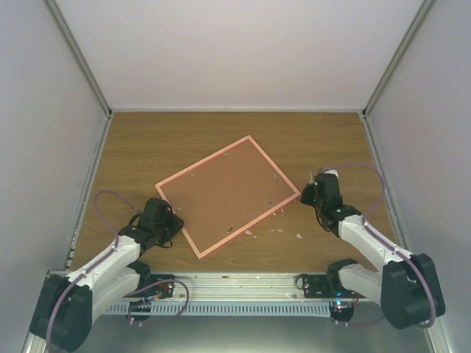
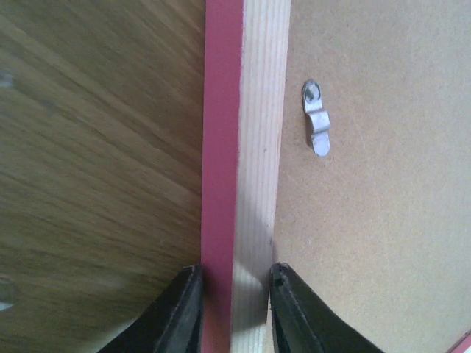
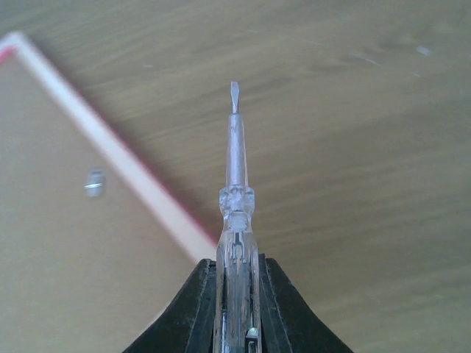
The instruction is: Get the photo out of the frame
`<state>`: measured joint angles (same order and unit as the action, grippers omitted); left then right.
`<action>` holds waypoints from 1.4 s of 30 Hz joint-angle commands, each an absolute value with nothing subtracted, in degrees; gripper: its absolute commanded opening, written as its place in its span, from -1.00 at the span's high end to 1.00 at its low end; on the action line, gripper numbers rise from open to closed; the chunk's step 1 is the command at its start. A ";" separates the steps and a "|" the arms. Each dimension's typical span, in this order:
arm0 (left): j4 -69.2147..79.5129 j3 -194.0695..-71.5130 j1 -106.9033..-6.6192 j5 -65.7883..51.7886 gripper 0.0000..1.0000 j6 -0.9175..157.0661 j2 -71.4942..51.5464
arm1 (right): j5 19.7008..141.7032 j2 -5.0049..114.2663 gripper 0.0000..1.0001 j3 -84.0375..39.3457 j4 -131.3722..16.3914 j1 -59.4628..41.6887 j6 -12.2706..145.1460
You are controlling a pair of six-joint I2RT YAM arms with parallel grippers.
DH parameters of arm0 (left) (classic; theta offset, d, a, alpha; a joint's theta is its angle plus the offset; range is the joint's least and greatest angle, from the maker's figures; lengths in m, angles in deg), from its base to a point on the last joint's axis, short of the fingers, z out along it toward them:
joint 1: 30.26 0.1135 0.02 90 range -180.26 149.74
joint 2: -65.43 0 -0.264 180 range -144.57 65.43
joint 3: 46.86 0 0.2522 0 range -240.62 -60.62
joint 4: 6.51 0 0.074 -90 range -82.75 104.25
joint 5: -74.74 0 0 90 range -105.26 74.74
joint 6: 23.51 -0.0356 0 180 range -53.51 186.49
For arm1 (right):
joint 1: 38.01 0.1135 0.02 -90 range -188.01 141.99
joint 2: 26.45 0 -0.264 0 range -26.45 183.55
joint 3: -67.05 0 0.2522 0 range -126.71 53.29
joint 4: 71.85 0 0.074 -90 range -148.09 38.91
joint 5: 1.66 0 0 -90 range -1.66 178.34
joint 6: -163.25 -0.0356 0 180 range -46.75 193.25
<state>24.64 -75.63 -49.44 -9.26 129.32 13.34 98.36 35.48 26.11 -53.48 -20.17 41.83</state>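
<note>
Pink-red frame (image 1: 224,195) lies face down mid-picture, photo hidden underneath; left gripper (image 2: 234,276) straddles its lower-left rail, grip unclear, and should steady it while the right gripper (image 3: 237,268), clamped on a flat-blade screwdriver (image 3: 235,169), gently turns each metal clip (image 2: 316,121).

A pink-red rectangular picture frame (image 1: 224,195) lies back up. The left gripper (image 1: 171,224) meets its near-left edge; the right gripper (image 1: 309,193) perhaps holds a slim tool (image 1: 305,175).

A wood-grain bench (image 1: 147,140) carries a pink-red frame (image 1: 224,195), which lies flat and askew with its brown back facing up. A few small pale scraps (image 1: 274,230) lie scattered on the bench just beside the frame's near-right edge.
</note>
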 commanded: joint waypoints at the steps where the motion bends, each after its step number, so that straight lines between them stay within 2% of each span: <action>1: 29.02 -75.11 -48.10 -12.95 0.38 129.78 15.67 | 103.11 36.70 0.99 27.91 -49.72 -24.83 32.85; 4: 30.64 -76.57 -47.06 -14.26 0.25 126.32 16.14 | 105.89 38.15 0.89 28.61 -47.45 -26.53 27.26; 9: 32.50 -80.11 -45.54 -14.75 0.01 120.02 15.72 | 110.10 39.09 0.89 29.98 -44.06 -27.58 21.09; 12: 33.12 -83.05 -44.54 -14.41 -0.21 116.63 15.10 | 110.04 39.81 0.80 30.17 -43.91 -28.38 20.84; 22: 33.60 -89.38 -40.06 -8.52 -0.49 107.12 13.42 | 109.41 47.32 0.46 26.94 -42.01 -28.69 19.34; 27: 33.46 -92.42 -38.32 -6.49 -0.56 102.20 11.50 | 106.96 48.15 0.36 25.67 -41.32 -28.27 20.92; 31: 32.70 -98.28 -37.03 -6.10 -0.72 97.57 5.26 | 106.77 44.35 0.23 22.24 -38.75 -23.41 24.13; 35: 32.51 -105.87 -35.93 -4.29 -0.77 94.90 -4.56 | 104.61 41.58 0.07 21.26 -37.37 -19.08 23.00; 42: 30.92 -117.19 -35.97 -3.66 -0.86 90.79 -20.73 | 93.21 40.27 -0.25 25.61 -49.13 -9.90 19.14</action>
